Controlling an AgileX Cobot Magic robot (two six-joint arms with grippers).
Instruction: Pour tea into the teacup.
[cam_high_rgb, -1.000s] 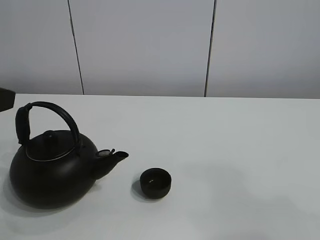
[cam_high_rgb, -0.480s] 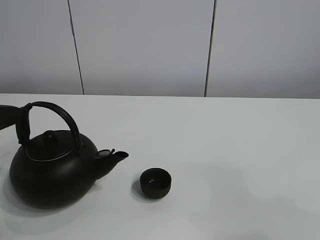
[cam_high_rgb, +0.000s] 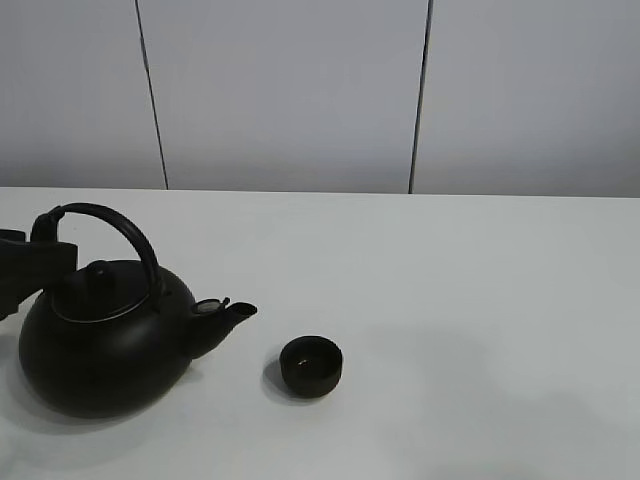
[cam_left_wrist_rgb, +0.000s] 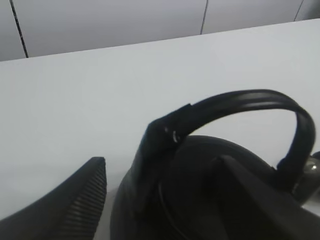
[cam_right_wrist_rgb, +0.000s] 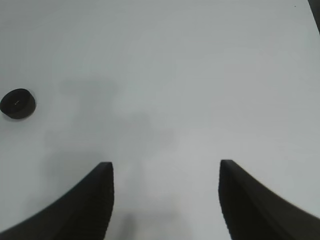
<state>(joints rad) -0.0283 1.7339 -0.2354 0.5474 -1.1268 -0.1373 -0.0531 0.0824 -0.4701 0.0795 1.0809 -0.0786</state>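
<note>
L gripper (cam_high_rgb: 45, 258), jaws wide, straddles the big round black kettle's (cam_high_rgb: 100, 355) arched handle (cam_high_rgb: 125, 225) — prob. to lift it. Small black bowl-shaped teacup (cam_high_rgb: 311, 365) waits just beyond spout (cam_high_rgb: 232, 315). R gripper (cam_right_wrist_rgb: 165, 165) spread, empty, well apart from cup — idle.

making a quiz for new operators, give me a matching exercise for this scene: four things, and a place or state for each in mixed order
1 kettle
2 teacup
3 left gripper
4 right gripper

a open above bare table
b open at the arched handle
c just off the spout
d left side of the table

Pairs: 1-d, 2-c, 3-b, 4-a
</note>
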